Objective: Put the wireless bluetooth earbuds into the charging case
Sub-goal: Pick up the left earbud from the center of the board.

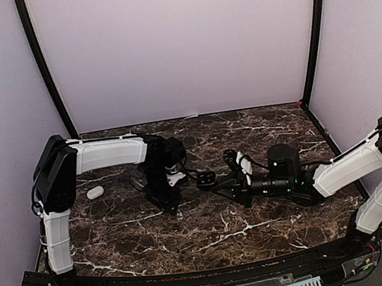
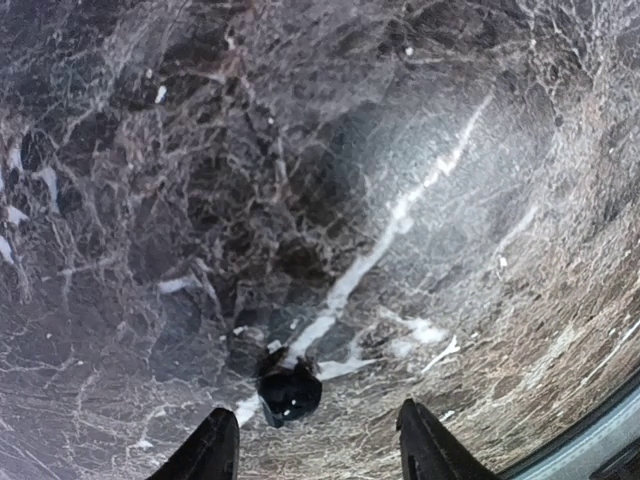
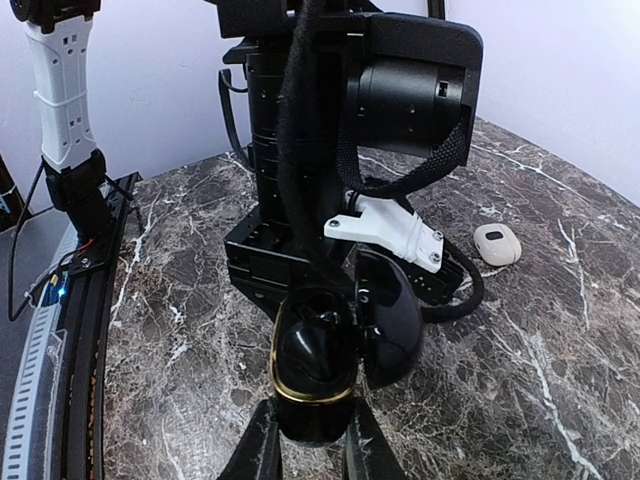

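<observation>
The charging case (image 3: 315, 370) is glossy black with a gold rim. Its lid (image 3: 392, 322) hangs open to the right, and my right gripper (image 3: 310, 445) is shut on its base. In the top view the case (image 1: 205, 178) is held just right of my left gripper (image 1: 164, 198). What lies in its dark interior I cannot tell. A small glossy black earbud (image 2: 290, 392) lies on the marble, just ahead of and between the spread fingers of my open left gripper (image 2: 320, 450). Neither finger touches it. My left gripper points straight down at the table.
A small white rounded object (image 1: 95, 192) lies on the marble left of the left arm; it shows beyond that arm in the right wrist view (image 3: 497, 243). The left wrist (image 3: 330, 150) stands close behind the case. Purple walls enclose the table.
</observation>
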{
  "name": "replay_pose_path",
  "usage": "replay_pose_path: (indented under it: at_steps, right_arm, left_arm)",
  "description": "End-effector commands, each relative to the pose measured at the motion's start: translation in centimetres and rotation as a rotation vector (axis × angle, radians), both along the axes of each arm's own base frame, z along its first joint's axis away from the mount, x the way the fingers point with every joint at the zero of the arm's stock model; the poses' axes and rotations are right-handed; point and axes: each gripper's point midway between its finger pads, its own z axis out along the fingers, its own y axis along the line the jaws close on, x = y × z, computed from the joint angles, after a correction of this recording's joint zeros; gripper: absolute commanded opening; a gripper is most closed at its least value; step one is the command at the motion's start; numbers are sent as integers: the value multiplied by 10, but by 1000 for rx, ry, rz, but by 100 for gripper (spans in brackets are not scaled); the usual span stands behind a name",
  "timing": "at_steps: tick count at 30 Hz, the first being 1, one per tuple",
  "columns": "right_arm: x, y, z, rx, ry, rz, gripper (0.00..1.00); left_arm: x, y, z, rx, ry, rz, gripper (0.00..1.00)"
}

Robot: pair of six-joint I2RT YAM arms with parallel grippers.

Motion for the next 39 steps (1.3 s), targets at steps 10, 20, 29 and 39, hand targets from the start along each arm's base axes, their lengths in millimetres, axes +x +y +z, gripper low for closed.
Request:
replay_pose_path:
  at_steps: [10, 20, 29, 39]
  right_arm:
    - [4, -1, 22, 56, -55, -14, 0]
    - [4, -1, 21, 56, -55, -13, 0]
    - [4, 1, 20, 52, -51, -5, 0]
    - [4, 2, 19, 50, -49, -1, 0]
  left_arm:
    - [0, 8, -9, 71, 19, -41, 34]
    - [1, 18, -16, 125, 4, -20, 15]
    - [27, 1, 8, 45, -129, 61, 5]
    - [53, -13, 58, -115, -320, 204, 5]
